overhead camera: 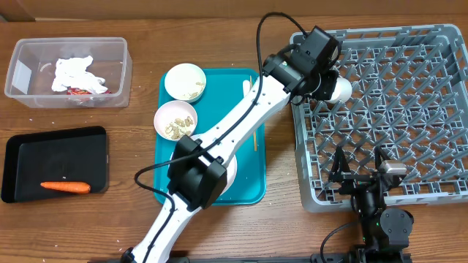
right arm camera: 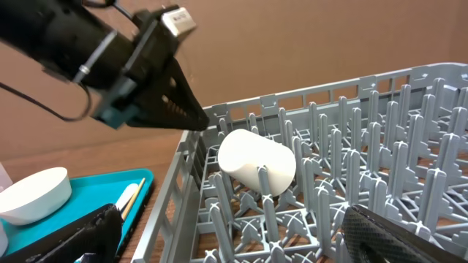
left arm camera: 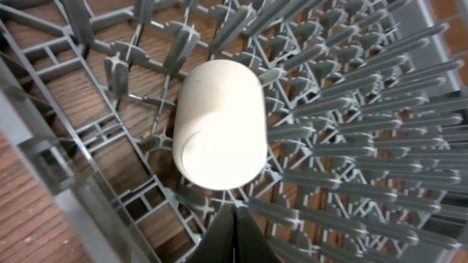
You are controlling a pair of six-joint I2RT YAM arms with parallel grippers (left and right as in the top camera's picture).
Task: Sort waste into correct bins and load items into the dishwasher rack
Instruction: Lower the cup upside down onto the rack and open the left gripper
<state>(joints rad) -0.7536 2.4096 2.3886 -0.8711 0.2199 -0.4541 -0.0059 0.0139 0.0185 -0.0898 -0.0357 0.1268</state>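
blocked: upright pegs (right arm camera: 409, 168) ring cup (right arm camera: 257, 161) | left arm (overhead camera: 241, 117) spans teal tray (overhead camera: 252, 184) | free: above rack (overhead camera: 424, 95) right side

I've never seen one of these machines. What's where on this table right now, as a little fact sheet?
Rack: grey, pegged
Cup: lying on its side among rack pegs
Left gripper: shut, empty, just by cup
Right gripper: open, empty, at rack edge
Two bowls: on teal tray, scraps inside
Carrot: in black tray
Napkins: in clear tub
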